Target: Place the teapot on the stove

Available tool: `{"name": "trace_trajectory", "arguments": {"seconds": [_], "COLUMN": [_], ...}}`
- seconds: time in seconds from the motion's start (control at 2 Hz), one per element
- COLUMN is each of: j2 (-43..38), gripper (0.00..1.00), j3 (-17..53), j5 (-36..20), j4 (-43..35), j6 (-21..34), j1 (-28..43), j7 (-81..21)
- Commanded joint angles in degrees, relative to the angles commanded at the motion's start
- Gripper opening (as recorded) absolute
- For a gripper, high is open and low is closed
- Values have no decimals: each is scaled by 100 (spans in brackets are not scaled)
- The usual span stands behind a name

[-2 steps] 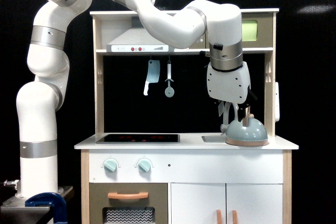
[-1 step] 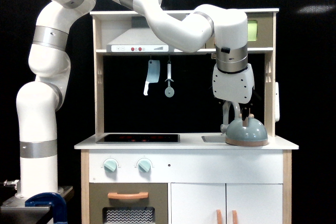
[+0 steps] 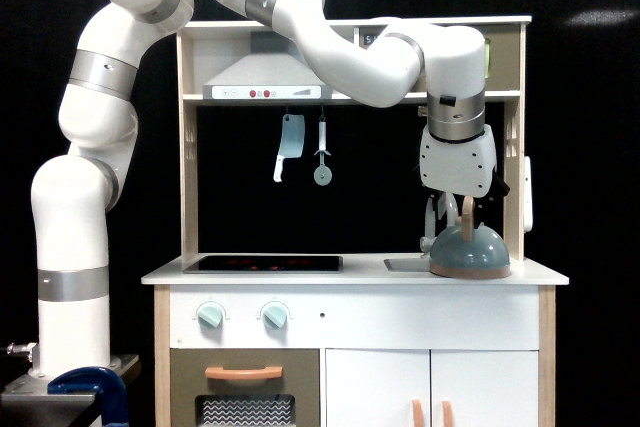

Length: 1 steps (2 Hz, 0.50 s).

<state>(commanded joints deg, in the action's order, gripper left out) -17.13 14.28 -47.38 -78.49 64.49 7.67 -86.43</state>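
Over the last second the arm has carried the gripper (image 3: 462, 215) toward the exterior view's right, and it now hangs directly above the teapot (image 3: 469, 251), where a moment ago it stood a little to the left of it. The fingers reach down to the tan handle (image 3: 468, 210) at the top of the teapot, so the arm seems to be lining up for the grasp; this is probably the last part of the approach, and the carrying has not yet begun. The teapot itself has not moved: it sits upright on the white desk (image 3: 360, 273) at the exterior view's right end, just beside the sink (image 3: 406, 264). The stove (image 3: 263, 264) lies well apart from it, on the left half of the desk, and nothing stands on it. It is not possible to tell how far the gripper is open or whether it already holds the handle, because the fingers are small, dark against the black background, and partly overlap the handle and the faucet (image 3: 429, 222) behind them. The handle is also hard to separate from the fingers. The red rings of the stove are only faintly visible from this low angle, and the inside of the sink is hidden.
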Motion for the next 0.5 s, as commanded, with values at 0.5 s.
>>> {"name": "trace_trajectory", "arguments": {"seconds": [0.5], "j2": [-239], "gripper": [0], "j3": [-331], "j5": [30], "j4": [-330], "j6": [-187], "j1": [33], "j7": [344]}}
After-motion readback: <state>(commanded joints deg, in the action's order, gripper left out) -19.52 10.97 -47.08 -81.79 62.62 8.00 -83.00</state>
